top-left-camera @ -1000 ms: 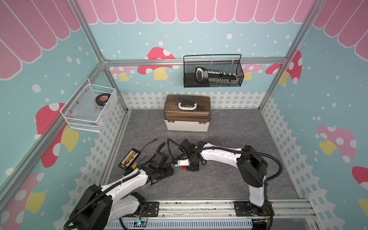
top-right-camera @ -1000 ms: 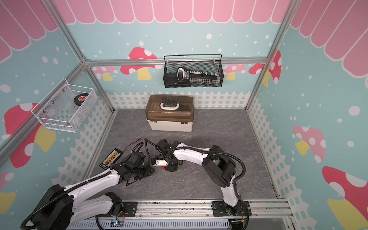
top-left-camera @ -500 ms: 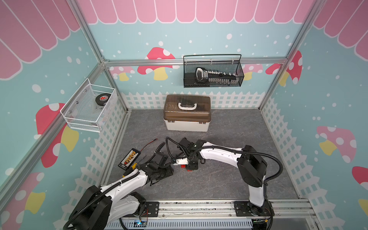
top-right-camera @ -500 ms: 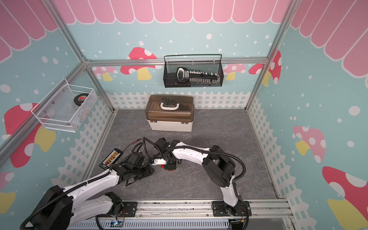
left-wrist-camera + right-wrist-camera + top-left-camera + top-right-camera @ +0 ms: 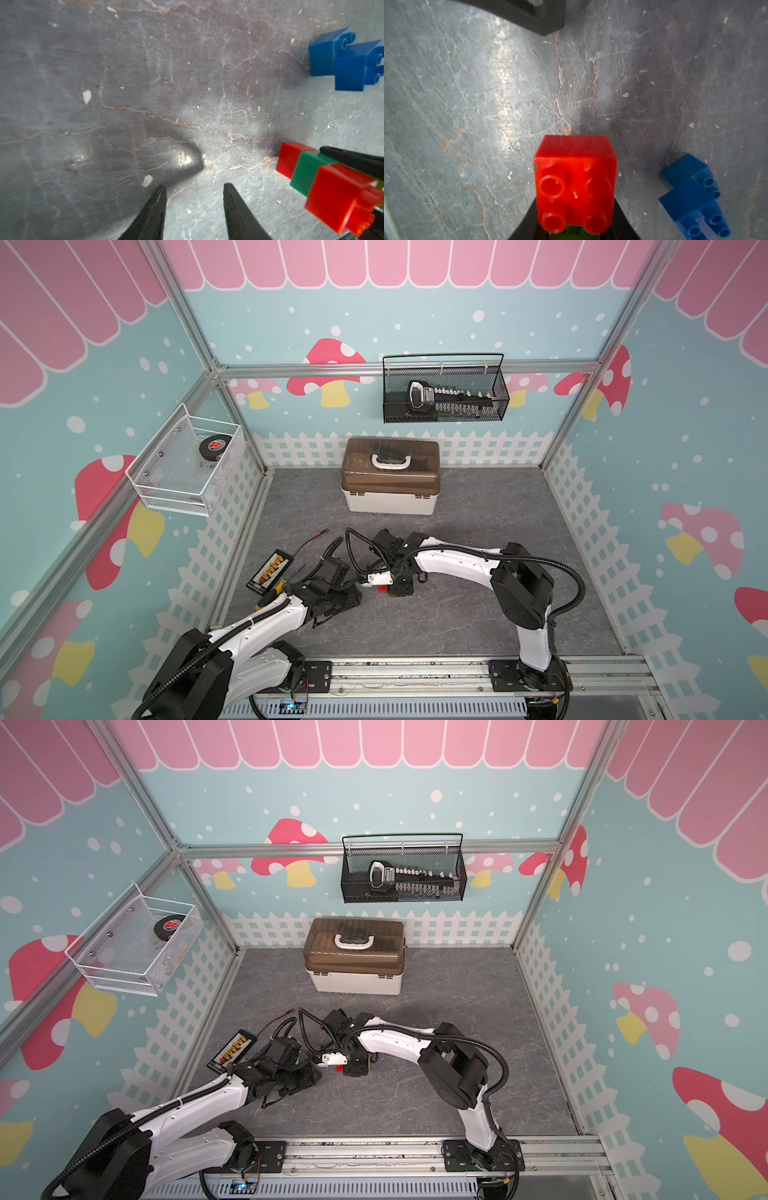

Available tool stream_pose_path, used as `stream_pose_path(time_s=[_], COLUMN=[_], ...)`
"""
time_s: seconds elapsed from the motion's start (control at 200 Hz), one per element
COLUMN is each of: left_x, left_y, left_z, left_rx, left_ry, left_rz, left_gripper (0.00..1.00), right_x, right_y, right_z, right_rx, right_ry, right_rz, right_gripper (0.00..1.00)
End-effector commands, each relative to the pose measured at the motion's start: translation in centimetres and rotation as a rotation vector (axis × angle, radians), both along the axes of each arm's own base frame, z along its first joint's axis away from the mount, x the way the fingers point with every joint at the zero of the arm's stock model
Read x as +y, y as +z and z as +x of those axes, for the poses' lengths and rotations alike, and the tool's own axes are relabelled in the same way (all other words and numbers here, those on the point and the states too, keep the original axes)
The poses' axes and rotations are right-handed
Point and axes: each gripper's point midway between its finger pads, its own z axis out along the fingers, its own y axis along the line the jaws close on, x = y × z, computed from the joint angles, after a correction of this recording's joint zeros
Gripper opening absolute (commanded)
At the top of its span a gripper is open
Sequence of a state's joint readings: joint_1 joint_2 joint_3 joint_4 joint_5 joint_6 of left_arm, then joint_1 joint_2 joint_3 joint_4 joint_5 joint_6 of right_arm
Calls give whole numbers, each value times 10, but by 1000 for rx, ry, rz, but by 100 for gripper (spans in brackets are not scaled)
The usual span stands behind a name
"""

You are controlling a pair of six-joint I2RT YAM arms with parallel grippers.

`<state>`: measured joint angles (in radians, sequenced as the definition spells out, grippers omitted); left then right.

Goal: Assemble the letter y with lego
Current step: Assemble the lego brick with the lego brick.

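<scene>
In the left wrist view my right gripper's black fingers [image 5: 353, 160] are shut on a joined piece of lego: a red brick [image 5: 291, 160], a dark green brick [image 5: 307, 172] and another red brick [image 5: 336, 193], held low over the grey floor. The right wrist view shows that red brick [image 5: 575, 182] studs-on between the right gripper [image 5: 574, 216], with green and lime just behind it. Two joined blue bricks [image 5: 342, 60] [image 5: 691, 197] lie loose on the floor beside it. My left gripper [image 5: 194, 187] stands open and empty, close to the held piece. Both top views show the two grippers [image 5: 353, 593] [image 5: 399, 589] [image 5: 311, 1073] [image 5: 355, 1067] nearly meeting.
A brown-lidded toolbox [image 5: 390, 481] stands at the back of the grey floor [image 5: 478, 614]. A black board with yellow connectors [image 5: 269, 571] and red wires [image 5: 311, 537] lie by the left wall. A black wire basket [image 5: 444, 389] and a white one [image 5: 187, 468] hang on the walls.
The right gripper with its bricks has shifted slightly toward the left gripper. The left arm has hardly moved.
</scene>
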<state>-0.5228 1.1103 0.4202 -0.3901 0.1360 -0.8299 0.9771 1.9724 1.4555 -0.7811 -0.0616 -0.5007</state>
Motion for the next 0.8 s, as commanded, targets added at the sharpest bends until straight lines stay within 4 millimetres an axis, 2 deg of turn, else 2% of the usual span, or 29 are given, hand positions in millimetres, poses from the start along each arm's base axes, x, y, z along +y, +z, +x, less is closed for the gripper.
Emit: stream_pose_path(time_s=[0.0, 0.21, 0.445, 0.795], left_x=[9, 8, 10, 9], left_y=[-8, -9, -11, -12], left_z=[-8, -7, -8, -8], left_rx=[28, 33, 35, 34], left_ry=[15, 11, 16, 14], left_rz=[22, 24, 26, 22], left_gripper=[47, 47, 47, 46], right_x=[-11, -16, -17, -13], right_y=[-15, -17, -11, -27], right_z=[-9, -13, -14, -16], right_rx=[22, 37, 28, 58], right_ry=[35, 31, 31, 34], right_rz=[-59, -65, -58, -99], right_gripper=[34, 34, 34, 34])
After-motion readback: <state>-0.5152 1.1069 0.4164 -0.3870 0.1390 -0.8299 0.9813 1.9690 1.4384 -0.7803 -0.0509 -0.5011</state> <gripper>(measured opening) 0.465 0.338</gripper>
